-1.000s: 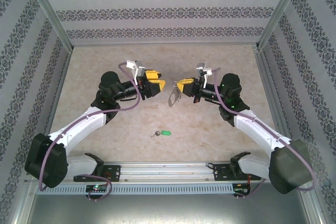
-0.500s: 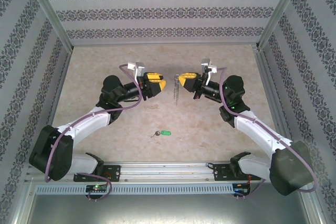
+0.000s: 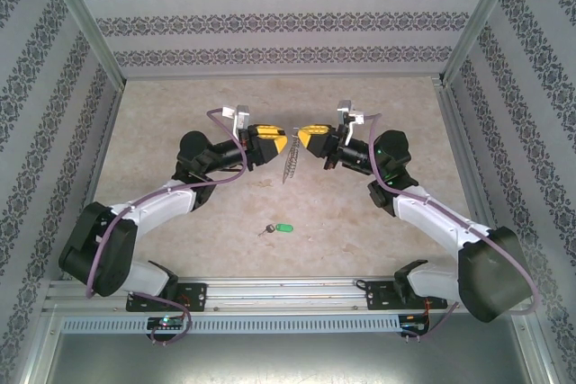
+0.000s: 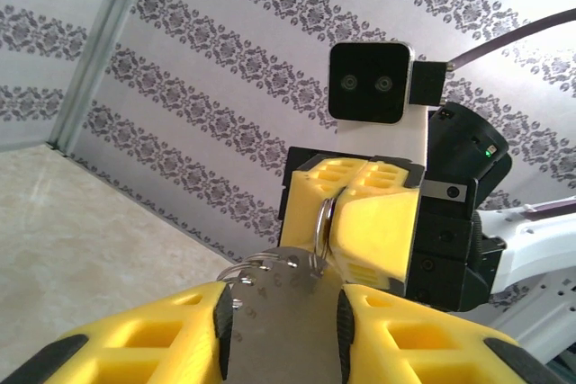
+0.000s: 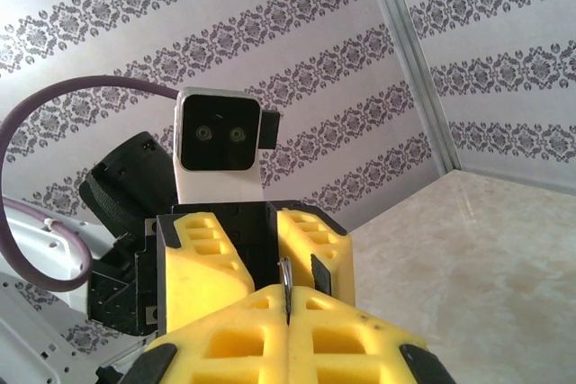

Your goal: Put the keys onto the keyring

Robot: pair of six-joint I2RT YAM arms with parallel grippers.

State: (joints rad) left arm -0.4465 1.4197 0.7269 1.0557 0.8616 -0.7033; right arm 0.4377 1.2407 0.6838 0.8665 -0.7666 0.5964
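The right end effector is clamped on the keyring and holds it in the air above the middle of the counter, where it hangs between the two arms. The left end effector faces it, its pads apart and still short of the keyring. The keys lie on the counter nearer the arm bases, well apart from both.
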